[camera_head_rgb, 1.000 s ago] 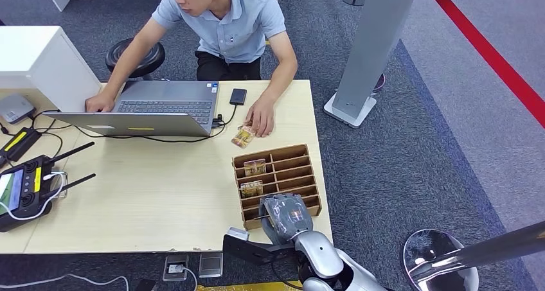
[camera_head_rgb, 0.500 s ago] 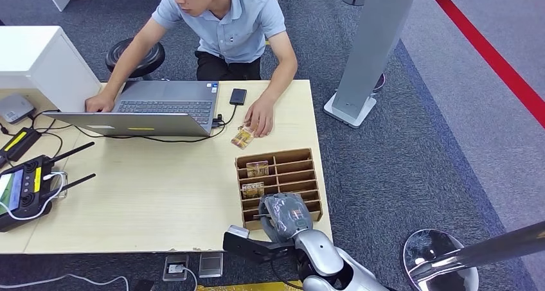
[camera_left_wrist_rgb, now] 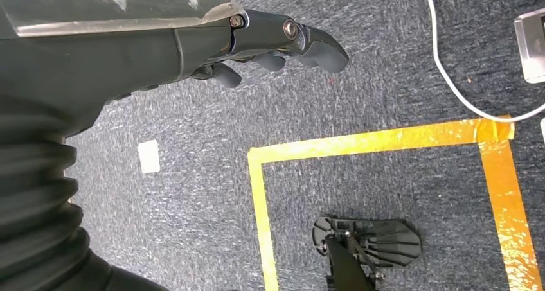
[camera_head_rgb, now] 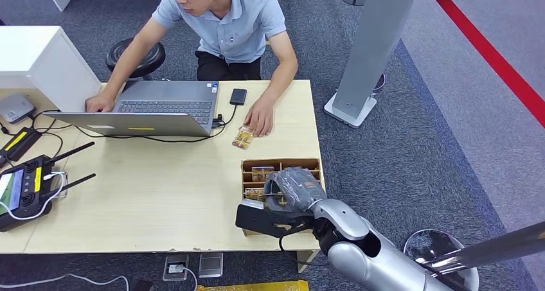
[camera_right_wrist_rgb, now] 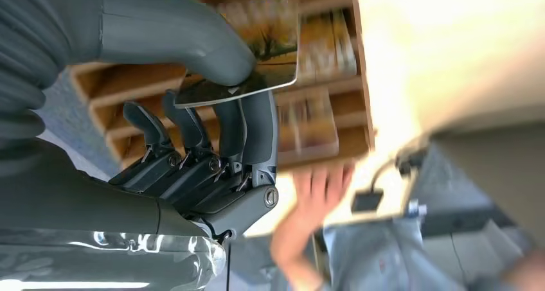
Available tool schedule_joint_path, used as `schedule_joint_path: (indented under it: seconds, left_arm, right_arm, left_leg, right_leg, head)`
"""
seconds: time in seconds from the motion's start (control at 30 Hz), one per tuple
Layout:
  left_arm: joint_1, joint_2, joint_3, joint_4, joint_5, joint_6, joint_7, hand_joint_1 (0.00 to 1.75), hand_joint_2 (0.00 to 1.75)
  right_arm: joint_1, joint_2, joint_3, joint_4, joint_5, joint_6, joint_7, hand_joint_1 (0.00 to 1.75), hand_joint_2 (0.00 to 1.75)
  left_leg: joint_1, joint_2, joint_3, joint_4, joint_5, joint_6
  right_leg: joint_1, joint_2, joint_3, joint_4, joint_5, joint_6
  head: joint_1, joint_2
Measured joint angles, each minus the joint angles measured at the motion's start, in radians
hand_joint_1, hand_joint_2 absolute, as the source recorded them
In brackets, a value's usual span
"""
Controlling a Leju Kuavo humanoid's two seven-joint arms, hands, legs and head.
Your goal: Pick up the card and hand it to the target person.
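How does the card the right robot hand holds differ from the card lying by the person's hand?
The pinched picture card is lifted above the wooden slotted organizer by the right robot hand; the loose gold card lies flat on the pale table, unheld. Both show yellowish printing.

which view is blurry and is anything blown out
Right wrist view: the card pinched in the right hand is fairly sharp, the person behind is smeared, and the tabletop is washed out. Head view and left wrist view are sharp and evenly lit.
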Motion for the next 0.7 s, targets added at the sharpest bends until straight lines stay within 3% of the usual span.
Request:
schedule_joint_path:
  seconds: [0.27, 0.53, 0.7]
  left_arm:
    - [0.008, 0.0, 0.0, 0.0, 0.008, 0.0, -0.005, 0.0, 1.75]
    - [0.005, -0.003, 0.0, 0.0, 0.001, 0.0, -0.016, 0.0, 1.75]
    - [-0.009, -0.005, 0.0, 0.0, -0.009, 0.0, -0.012, 0.0, 1.75]
  right_arm:
    - [-0.01, -0.036, -0.031, -0.107, 0.07, -0.074, -0.001, 1.54, 1.75]
    - [-0.004, -0.025, -0.062, -0.15, 0.274, -0.36, -0.178, 1.54, 1.75]
    - [-0.003, -0.001, -0.065, -0.09, 0.376, -0.56, -0.229, 1.54, 1.75]
  left_leg:
    - [0.0, 0.0, 0.0, 0.0, 0.0, 0.0]
    - [0.0, 0.0, 0.0, 0.0, 0.0, 0.0]
    - [0.0, 0.0, 0.0, 0.0, 0.0, 0.0]
  right_leg:
    - [0.0, 0.0, 0.0, 0.0, 0.0, 0.0]
    - [0.0, 0.0, 0.0, 0.0, 0.0, 0.0]
    - [0.0, 0.0, 0.0, 0.0, 0.0, 0.0]
  head:
    - [-0.001, 0.0]
    - [0.0, 0.0]
    - [-0.001, 0.0]
